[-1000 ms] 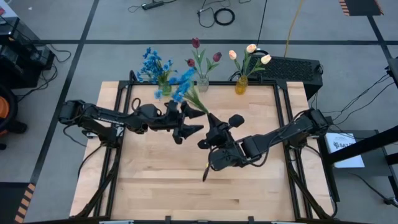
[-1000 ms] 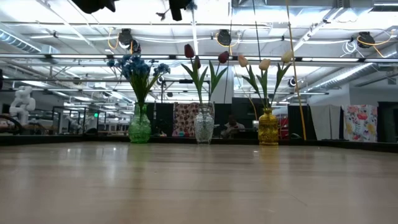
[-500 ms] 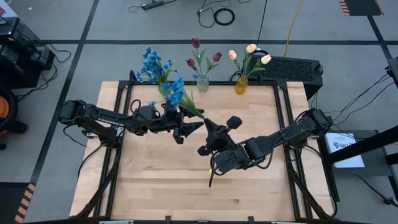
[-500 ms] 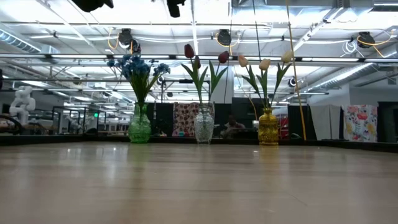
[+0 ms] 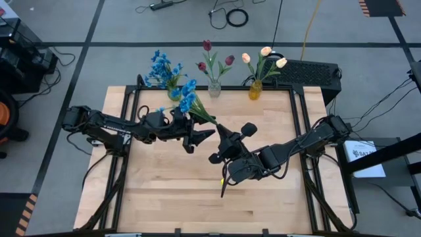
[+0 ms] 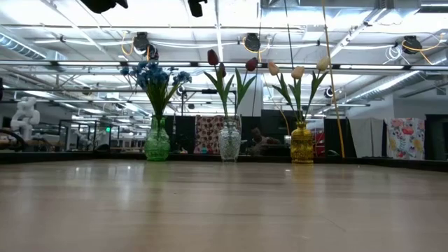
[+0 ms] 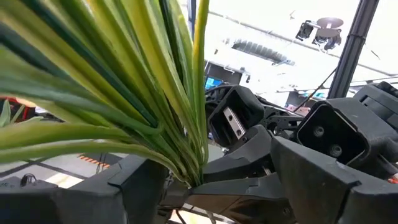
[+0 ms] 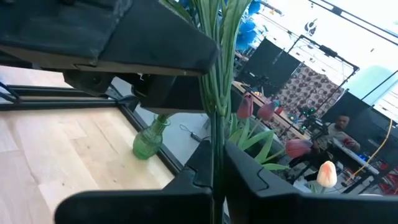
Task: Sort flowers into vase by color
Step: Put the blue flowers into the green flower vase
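High view shows tulips already in their vases, while the last blue flower bunch (image 5: 189, 100) is pinched in the right gripper (image 5: 220, 131) beside the parted left gripper (image 5: 197, 135), above the table.

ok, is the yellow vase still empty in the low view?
No: the yellow vase already holds three cream-yellow tulips, standing upright at the far edge of the table.

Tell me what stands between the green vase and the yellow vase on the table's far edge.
The clear vase holding dark red tulips stands between the green vase and yellow vase, seen in the low view.
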Robot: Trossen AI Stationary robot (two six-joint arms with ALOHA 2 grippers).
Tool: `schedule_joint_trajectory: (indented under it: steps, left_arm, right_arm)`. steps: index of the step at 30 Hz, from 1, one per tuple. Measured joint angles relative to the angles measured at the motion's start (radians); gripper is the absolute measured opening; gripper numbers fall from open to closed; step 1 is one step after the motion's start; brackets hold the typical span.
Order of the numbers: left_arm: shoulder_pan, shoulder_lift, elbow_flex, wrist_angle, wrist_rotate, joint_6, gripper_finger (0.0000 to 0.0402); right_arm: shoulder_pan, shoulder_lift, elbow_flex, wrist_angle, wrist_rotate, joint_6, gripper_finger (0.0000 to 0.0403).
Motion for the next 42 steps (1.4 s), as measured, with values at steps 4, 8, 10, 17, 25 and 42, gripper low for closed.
schedule_joint_trajectory:
  steps: [4, 8, 10, 17, 25, 42]
  left_arm:
    - [0.0, 0.0, 0.0, 0.0, 0.0, 0.005, 0.0255]
    - [0.0, 0.0, 0.0, -0.001, -0.014, 0.009, 0.0204]
    - [0.003, 0.0, 0.0, -0.001, -0.017, 0.013, 0.0179]
    - [0.01, 0.0, 0.0, -0.002, -0.027, 0.039, 0.0099]
    - [0.027, -0.008, 0.0, -0.021, 0.017, 0.065, 0.0023]
    - [0.156, -0.41, 0.0, -0.659, -0.049, 0.243, 0.0018]
  right_arm:
    - [0.0, 0.0, 0.0, -0.001, 0.0, 0.0, 0.0004]
    - [0.0, 0.0, 0.0, -0.001, -0.001, 0.0, 0.0004]
    - [0.0, 0.0, 0.0, -0.001, -0.003, -0.003, 0.0004]
    - [0.0, 0.0, 0.0, 0.0, -0.005, -0.003, 0.0012]
    - [0.0, 0.0, 0.0, -0.019, -0.004, -0.003, 0.0057]
    - [0.022, 0.0, 0.0, -0.185, -0.001, 0.025, 0.0191]
